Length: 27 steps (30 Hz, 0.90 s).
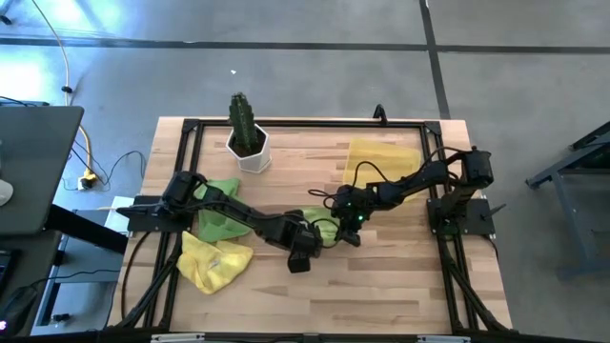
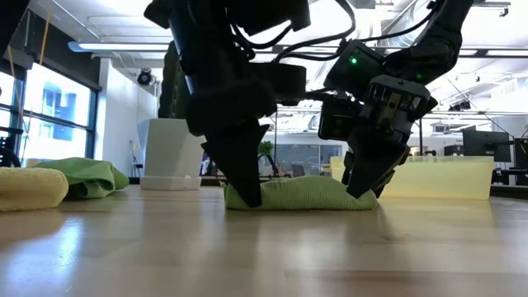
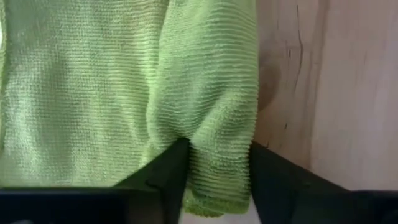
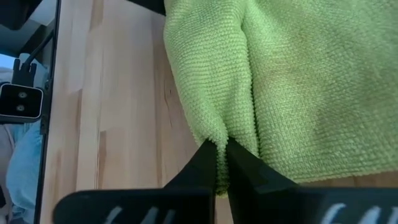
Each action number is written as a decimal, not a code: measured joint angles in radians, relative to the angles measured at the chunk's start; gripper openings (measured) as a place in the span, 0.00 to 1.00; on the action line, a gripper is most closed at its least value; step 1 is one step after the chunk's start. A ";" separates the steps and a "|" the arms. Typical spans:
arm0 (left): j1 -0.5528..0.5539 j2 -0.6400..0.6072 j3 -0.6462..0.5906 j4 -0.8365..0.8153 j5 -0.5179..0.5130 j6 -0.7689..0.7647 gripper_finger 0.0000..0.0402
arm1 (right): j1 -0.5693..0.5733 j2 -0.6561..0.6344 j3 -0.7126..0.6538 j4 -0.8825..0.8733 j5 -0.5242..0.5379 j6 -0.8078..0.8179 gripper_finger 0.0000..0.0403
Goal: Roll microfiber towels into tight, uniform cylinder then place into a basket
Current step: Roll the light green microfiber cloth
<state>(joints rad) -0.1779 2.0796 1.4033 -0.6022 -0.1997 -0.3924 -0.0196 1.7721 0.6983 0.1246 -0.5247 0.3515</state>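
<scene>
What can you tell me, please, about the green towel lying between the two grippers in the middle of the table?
The green towel is a lime microfiber cloth with a fine ribbed weave, lying low and partly rolled on the wooden table near its middle. The left gripper straddles a thick rolled fold at one end; the right gripper is shut on a thin pinch of its edge at the other.
</scene>
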 joint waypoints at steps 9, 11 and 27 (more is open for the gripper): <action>0.025 -0.002 0.003 0.006 0.159 -0.080 0.04 | 0.000 0.000 0.000 0.000 -0.005 -0.016 0.06; 0.025 -0.006 0.002 0.007 0.182 -0.098 0.04 | 0.000 0.000 0.000 0.000 -0.010 -0.016 0.08; 0.010 -0.045 -0.056 0.146 0.245 -0.261 0.01 | 0.002 0.000 0.000 -0.001 -0.018 -0.063 0.10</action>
<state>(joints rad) -0.1682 2.0349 1.3468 -0.4565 0.0454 -0.6537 -0.0181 1.7721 0.6983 0.1238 -0.5426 0.2889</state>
